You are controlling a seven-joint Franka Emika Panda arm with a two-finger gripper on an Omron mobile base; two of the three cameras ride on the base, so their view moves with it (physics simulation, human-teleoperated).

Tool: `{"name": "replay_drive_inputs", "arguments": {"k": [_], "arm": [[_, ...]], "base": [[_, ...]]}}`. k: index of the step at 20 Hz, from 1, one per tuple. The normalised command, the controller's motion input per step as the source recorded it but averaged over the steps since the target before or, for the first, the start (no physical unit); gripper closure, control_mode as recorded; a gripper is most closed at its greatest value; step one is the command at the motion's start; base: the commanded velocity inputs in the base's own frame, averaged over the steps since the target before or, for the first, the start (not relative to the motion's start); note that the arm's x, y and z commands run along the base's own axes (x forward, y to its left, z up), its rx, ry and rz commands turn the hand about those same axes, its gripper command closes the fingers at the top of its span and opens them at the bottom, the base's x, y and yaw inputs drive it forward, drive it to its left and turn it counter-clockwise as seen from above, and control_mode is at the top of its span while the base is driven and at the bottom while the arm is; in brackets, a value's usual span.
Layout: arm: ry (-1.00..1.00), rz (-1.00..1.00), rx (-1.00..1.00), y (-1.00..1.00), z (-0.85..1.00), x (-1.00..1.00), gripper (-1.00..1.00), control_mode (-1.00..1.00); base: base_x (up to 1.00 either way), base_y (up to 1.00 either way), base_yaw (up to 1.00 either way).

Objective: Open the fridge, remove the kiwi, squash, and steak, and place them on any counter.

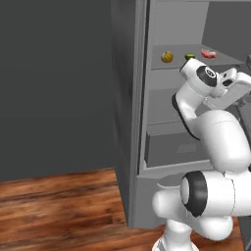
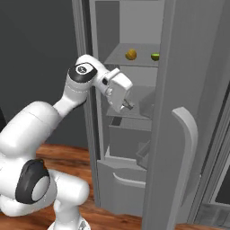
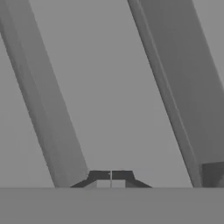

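- Fridge (image 2: 179, 90) stands open, and the hand (image 2: 129, 106) hangs just inside its opening, level with the middle shelf and below the shelf that carries the food.
- Its two fingers are pressed fully together with nothing between them; the hand view shows their dark tips meeting against bare grey interior panels.
- That empty, pinched-shut state suggests the door step is done and no food has been picked up yet; the fingers would have to part before any grasp.
- Squash (image 1: 167, 57), kiwi (image 1: 189, 56) and steak (image 1: 208, 53) lie in a row on the upper shelf (image 1: 196, 63), apart from one another, steak nearest the hinge side and squash farthest along.
- Door (image 2: 173, 148) swings out toward the right base camera, its curved handle (image 2: 188, 130) facing outward, leaving the opening free for the arm.
- Below the shelves sits a lower drawer (image 2: 121, 179).
- A plain dark grey wall stands beside the appliance, over a reddish wood-plank floor (image 1: 59, 211).
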Motion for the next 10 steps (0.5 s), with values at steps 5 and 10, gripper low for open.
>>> {"name": "replay_drive_inputs", "arguments": {"k": [5, 10], "arm": [[-0.04, -0.17, -0.05, -1.0, 0.21, 0.12, 1.0, -1.0], [-0.03, -0.19, -0.01, -1.0, 0.04, 0.0, 1.0, -1.0]], "base": [[0.0, 0.0, 0.0], [0.0, 0.0, 0.0]]}}
